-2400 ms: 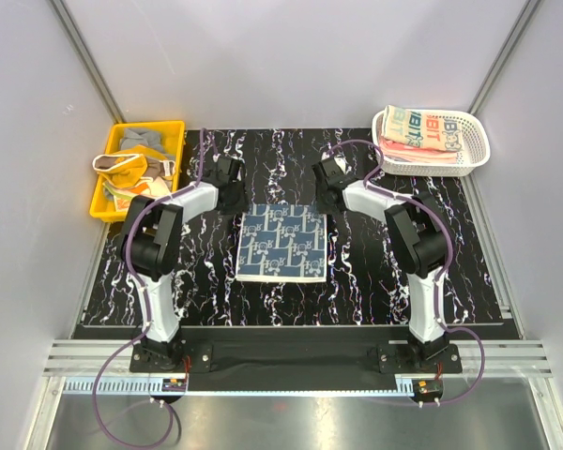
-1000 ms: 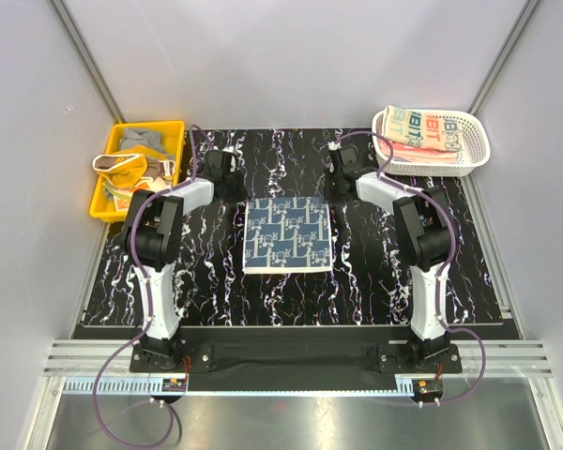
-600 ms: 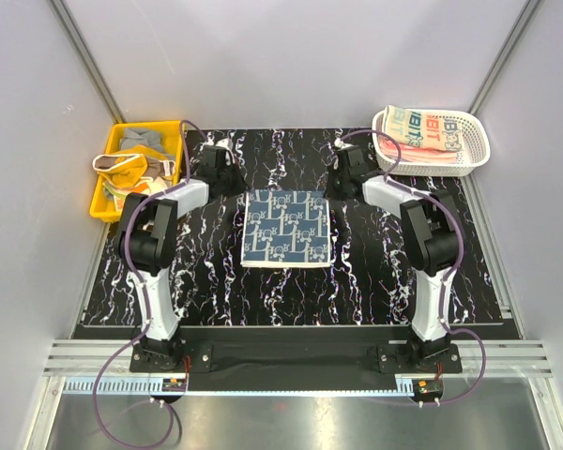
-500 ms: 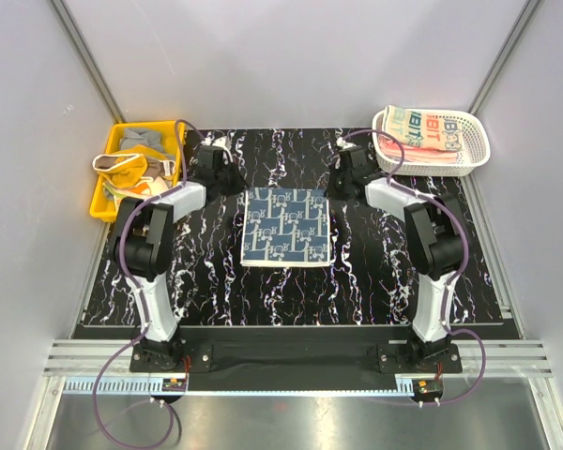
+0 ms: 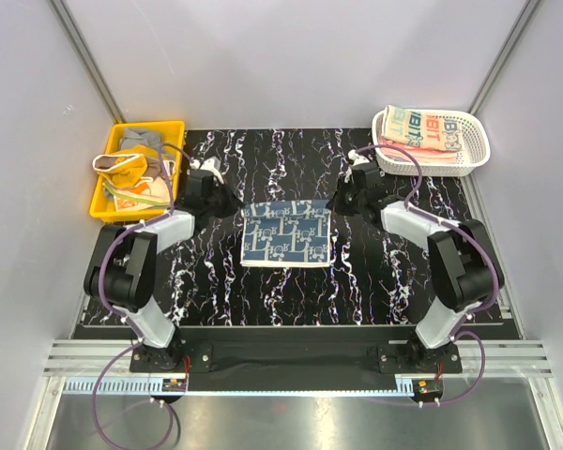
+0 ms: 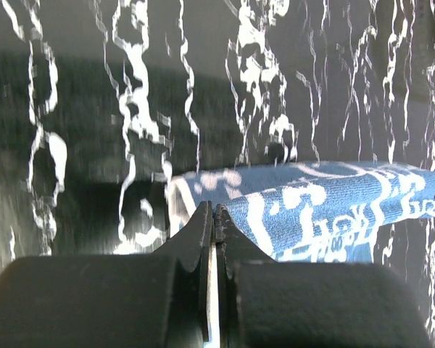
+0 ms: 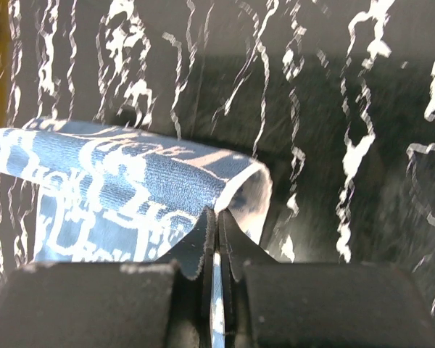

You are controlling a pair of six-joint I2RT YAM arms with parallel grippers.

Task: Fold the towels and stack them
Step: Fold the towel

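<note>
at the upper left of the overhead frame i see the yellow tray (image 5: 159,124) with loose towels (image 5: 136,141) heaped in it. just right of it, my left gripper (image 5: 233,205) is pinched tight on the upper-left corner of the navy towel (image 5: 286,239). the towel lies mid-frame on the worktop (image 5: 375,272) with its upper edge raised off the surface. my right gripper (image 5: 336,203) is clamped on the upper-right corner. at the upper right, the white basket (image 5: 432,167) holds folded towels (image 5: 422,127).
</note>
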